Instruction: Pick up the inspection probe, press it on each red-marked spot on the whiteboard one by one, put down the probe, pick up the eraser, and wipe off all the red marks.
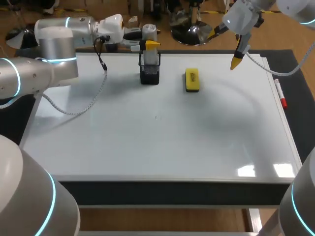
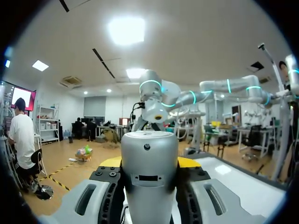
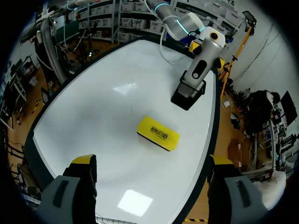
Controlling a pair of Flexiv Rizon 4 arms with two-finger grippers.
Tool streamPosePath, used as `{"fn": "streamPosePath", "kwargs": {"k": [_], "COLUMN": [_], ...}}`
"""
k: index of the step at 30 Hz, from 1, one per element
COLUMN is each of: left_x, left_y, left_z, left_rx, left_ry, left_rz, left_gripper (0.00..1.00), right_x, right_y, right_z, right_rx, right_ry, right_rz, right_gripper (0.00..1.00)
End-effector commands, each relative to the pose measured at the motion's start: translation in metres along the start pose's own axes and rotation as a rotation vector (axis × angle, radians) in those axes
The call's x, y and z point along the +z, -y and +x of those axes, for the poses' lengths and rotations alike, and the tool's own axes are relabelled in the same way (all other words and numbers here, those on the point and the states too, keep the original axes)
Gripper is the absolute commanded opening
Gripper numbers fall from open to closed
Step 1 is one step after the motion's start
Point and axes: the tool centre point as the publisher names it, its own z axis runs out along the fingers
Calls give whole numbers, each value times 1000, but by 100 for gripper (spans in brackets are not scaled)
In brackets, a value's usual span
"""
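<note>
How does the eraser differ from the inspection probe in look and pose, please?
The inspection probe is a silver cylinder; the eraser is a flat yellow block. The probe stands in the black mesh holder; the eraser lies flat on the whiteboard. The left tool grips the probe; no tool touches the eraser.

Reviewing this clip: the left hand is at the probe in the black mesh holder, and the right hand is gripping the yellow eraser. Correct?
Not quite. The right hand is open and holds nothing; the yellow eraser lies flat on the whiteboard ahead of it, as the right wrist view shows. The left hand is indeed at the probe in the black mesh holder.
</note>
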Motion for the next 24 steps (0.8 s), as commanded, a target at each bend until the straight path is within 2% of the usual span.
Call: {"fn": "streamPosePath", "kwargs": {"k": [1,14,15,16,17,24], "left_x": [0,-5,-5,-5,-5,-7], "left_y": [-10,-28,-28,-28,-28,-17], "left_z": [-6,-8,-8,-8,-8,-6], "left_rx": [-12,-52,-57,-57,-56,-27], "left_ry": [-3,13,13,6,5,20], "left_rz": [4,0,3,7,8,16], "left_gripper": [0,0,5,48,100,100], "right_x": [-1,-1,-1,-1,-1,-1], "right_y": [0,0,0,0,0,0], "right_z": [0,0,0,0,0,0], "right_rx": [-1,-1,-1,-1,-1,-1], "right_ry": [-3,-3,-3,-3,-3,-3], "right_rz": [4,4,4,4,4,4], "right_gripper": [100,100,100,100,100,100]}}
